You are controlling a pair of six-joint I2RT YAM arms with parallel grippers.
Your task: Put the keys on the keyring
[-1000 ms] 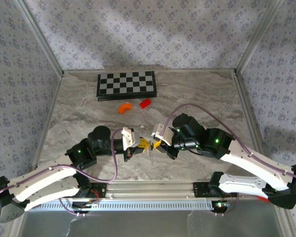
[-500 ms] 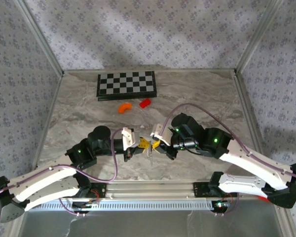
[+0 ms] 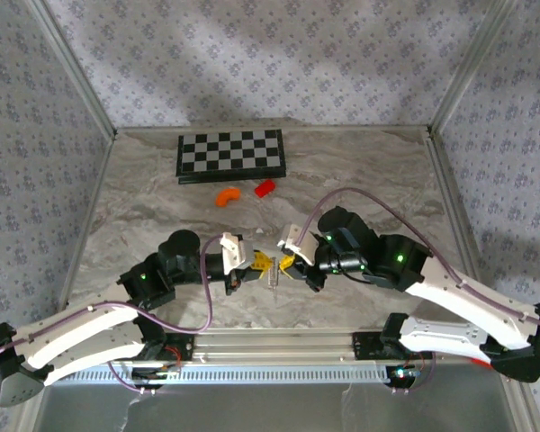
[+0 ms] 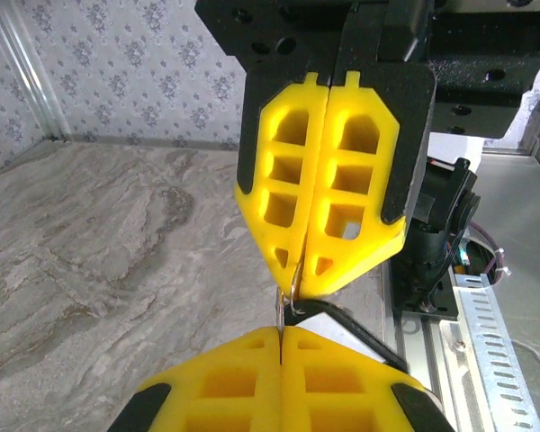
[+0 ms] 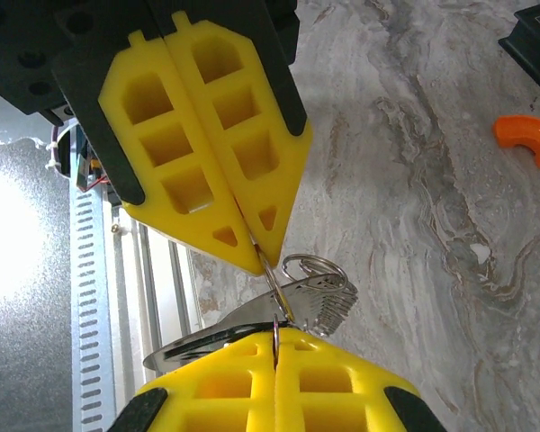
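At the near edge, just behind both tools, you have the metal rail the arms are bolted to. Ahead of it your left gripper and right gripper stand tip to tip over the marbled table, almost touching.

Your right gripper's jaws are pressed fully together, with a thin silvery wire caught in the seam at their tips. That wire belongs to the keyring, whose small loop sits just past your right fingertips and a little to one side of them. Your left gripper's jaws are closed as well, and their points pinch a separate thin wire, so each tool holds its own piece.

The keys hang right against your right gripper's tips. A flat toothed silvery part lies just beyond the fingers, and a dark blade runs sideways under the left gripper's tips. From above, this bundle shows as a small pale sliver in the gap between the two tools.

Well beyond the tips, a curved orange piece and a red block lie near each other on the table. Just past them, the checkerboard lies flat near the back wall.
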